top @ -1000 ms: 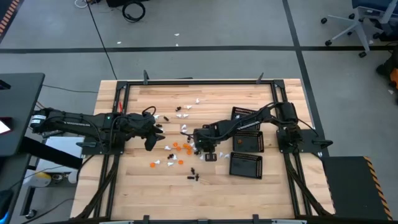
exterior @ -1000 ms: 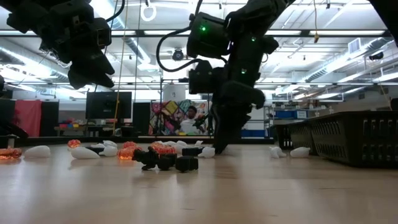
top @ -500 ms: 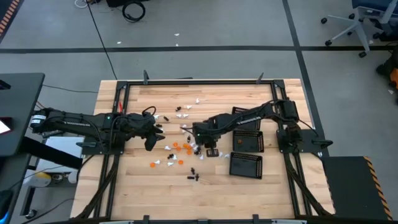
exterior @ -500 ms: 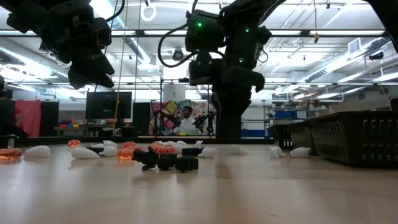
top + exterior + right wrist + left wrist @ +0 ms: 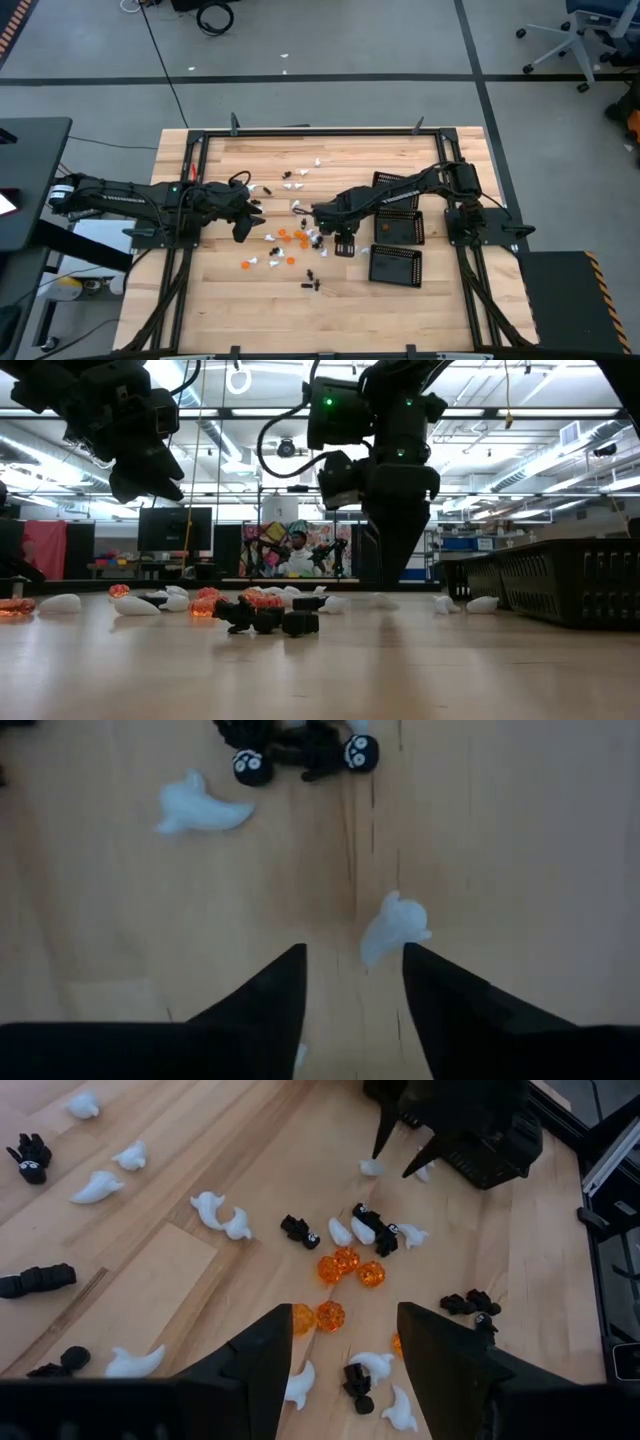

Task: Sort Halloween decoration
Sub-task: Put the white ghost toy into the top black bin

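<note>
The Halloween decoration is a scatter of tiny white ghosts, orange pumpkins (image 5: pixel 346 1267) and black figures (image 5: pixel 268 618), lying loose around the table's middle (image 5: pixel 290 238). My right gripper (image 5: pixel 350 958) points down over the scatter's right side with its fingers open. A white ghost (image 5: pixel 392 928) lies flat on the wood just past its fingertips. In the left wrist view the same gripper (image 5: pixel 395 1160) stands over that ghost (image 5: pixel 372 1168). My left gripper (image 5: pixel 340 1320) hangs open above the scatter's left side (image 5: pixel 243 226), holding nothing.
Three square black mesh trays (image 5: pixel 397 228) stand in a column right of the scatter, seen as a dark wall (image 5: pixel 560 580) in the low view. A black metal frame (image 5: pixel 320 131) borders the table. Bare wood lies toward the near edge (image 5: pixel 320 320). A person (image 5: pixel 296 550) stands far behind.
My right gripper has straightened from a slant to pointing straight down. It has risen a little off the wood and shifted slightly toward the table's right edge. The trinkets lie as before.
</note>
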`<state>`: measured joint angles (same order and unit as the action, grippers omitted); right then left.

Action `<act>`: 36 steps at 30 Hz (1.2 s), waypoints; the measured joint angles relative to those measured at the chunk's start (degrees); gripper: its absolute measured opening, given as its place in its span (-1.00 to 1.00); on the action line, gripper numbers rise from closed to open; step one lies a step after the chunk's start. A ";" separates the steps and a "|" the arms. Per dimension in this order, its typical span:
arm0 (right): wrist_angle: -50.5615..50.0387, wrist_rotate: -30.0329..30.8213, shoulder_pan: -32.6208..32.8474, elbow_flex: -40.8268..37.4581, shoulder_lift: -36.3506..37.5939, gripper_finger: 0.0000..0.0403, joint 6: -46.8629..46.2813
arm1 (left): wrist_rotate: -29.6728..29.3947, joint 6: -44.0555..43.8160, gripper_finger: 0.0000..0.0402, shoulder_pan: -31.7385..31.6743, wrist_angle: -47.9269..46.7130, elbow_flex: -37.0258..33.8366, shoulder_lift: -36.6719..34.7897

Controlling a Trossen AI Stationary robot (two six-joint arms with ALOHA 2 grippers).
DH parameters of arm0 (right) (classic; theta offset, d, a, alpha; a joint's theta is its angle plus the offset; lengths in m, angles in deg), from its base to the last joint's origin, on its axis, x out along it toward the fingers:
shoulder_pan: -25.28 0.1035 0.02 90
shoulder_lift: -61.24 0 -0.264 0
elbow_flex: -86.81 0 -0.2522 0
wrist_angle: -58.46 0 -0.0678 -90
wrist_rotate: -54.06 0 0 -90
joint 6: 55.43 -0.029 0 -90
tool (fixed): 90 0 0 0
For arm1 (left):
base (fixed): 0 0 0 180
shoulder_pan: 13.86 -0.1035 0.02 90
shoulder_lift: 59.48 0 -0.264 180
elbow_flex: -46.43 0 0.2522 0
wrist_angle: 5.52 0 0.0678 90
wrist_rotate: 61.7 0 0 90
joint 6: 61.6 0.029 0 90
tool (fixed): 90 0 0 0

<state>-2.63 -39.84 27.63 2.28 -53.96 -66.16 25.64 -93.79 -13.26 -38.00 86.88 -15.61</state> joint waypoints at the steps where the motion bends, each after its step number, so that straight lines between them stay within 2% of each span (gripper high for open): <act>1: 0.03 1.17 0.40 0.00 0.02 -0.06 -0.83 | 0.00 0.00 -0.04 0.00 0.00 0.00 0.00; 6: -0.51 8.75 2.06 -0.09 0.02 0.11 -5.07 | 0.00 0.00 -0.04 0.00 0.00 0.00 -0.01; 9: 0.45 10.71 2.71 -0.39 0.06 0.14 -6.83 | 0.00 0.00 -0.04 0.00 0.00 0.00 -0.01; 18: 5.41 13.81 5.45 -3.96 0.13 0.05 -10.85 | 0.02 -0.02 -0.04 0.00 0.00 0.00 -0.01; 25: 6.44 20.92 8.58 -4.94 0.13 0.01 -14.43 | 0.94 -0.22 -0.04 0.00 0.00 0.00 0.00; 36: 9.68 25.03 8.42 -6.05 0.13 -0.01 -17.58 | 1.06 -0.17 -0.04 0.00 0.00 0.00 -0.02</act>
<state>7.04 -14.81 36.05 -3.77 -53.83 -83.75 26.70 -93.96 -13.26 -38.00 86.88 -15.63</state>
